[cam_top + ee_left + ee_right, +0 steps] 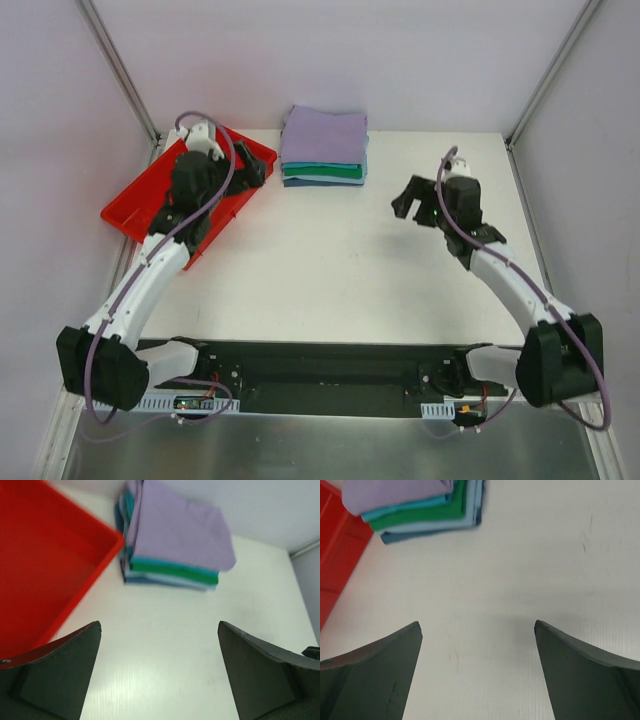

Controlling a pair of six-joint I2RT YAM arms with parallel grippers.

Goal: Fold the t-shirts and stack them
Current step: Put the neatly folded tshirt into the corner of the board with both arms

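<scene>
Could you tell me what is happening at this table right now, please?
Two robot arms are working on folding and stacking t-shirts, and the stack looks finished. The lavender shirt lies on top of the folded teal, green, light-blue and navy shirts at the far edge of the table, beside the red tray. The left gripper, near the tray, and the right gripper, above bare table, both have open jaws and hold nothing.

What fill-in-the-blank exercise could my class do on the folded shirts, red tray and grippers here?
The folded lavender cotton t-shirt lies on ____ of the stack of folded t-shirts.
In the top view, the red plastic tray stands to the ____ of that stack.
The left gripper and right gripper are both ____, holding nothing.
Missing words: top; left; open.
</scene>
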